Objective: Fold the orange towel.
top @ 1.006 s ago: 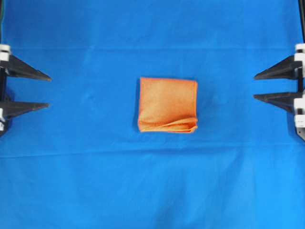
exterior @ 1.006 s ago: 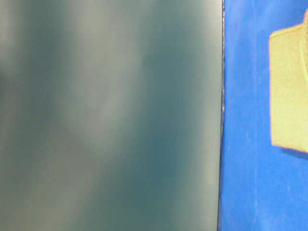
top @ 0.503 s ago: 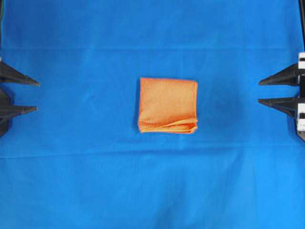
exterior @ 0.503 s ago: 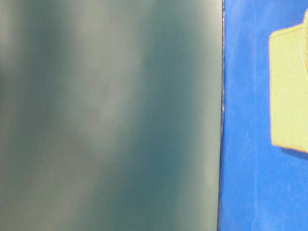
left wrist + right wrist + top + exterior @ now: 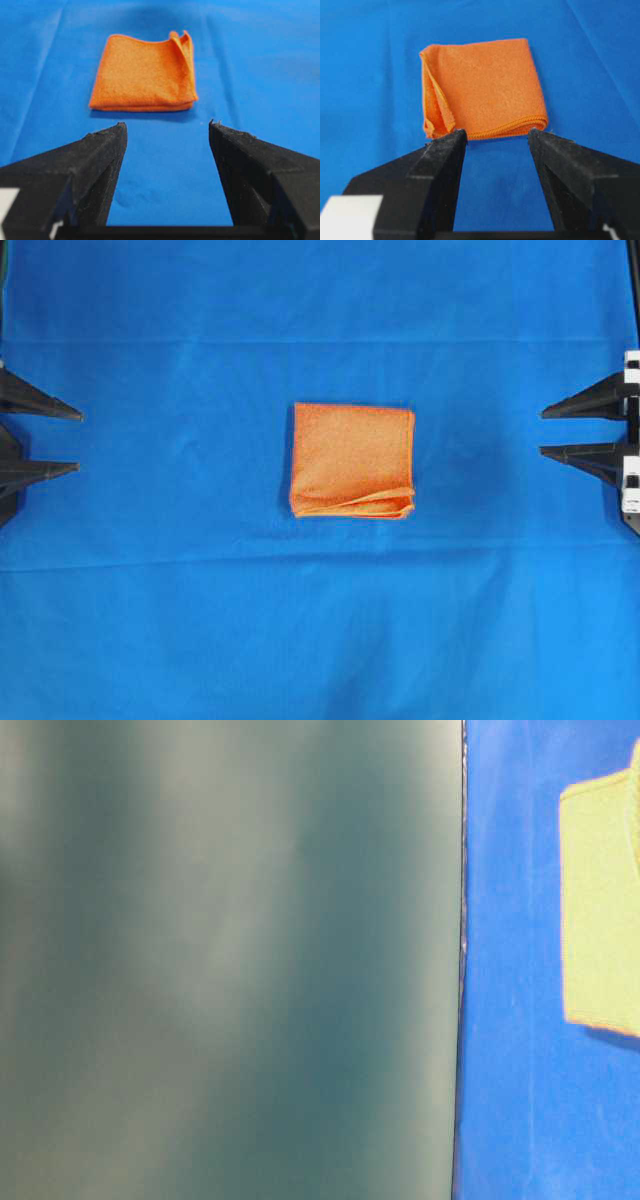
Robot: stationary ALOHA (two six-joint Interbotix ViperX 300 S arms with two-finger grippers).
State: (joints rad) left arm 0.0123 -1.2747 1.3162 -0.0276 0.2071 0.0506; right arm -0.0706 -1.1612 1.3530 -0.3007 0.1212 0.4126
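Blue cloth point(image 5: 150, 620) covers our tabletop; the folded square orange microfibre towel point(image 5: 352, 460) lies untouched while our left claw point(image 5: 70, 440) and right claw point(image 5: 550, 430), both apart and empty, have drawn outward, so folding looks finished.

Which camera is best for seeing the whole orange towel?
The overhead view: the orange towel shows whole, folded, on the blue cloth, loose layers along its near edge. Both wrist views show it whole too, but slanted, behind blurry jaws. The table-level view catches only a pale, washed-out part at the right edge.
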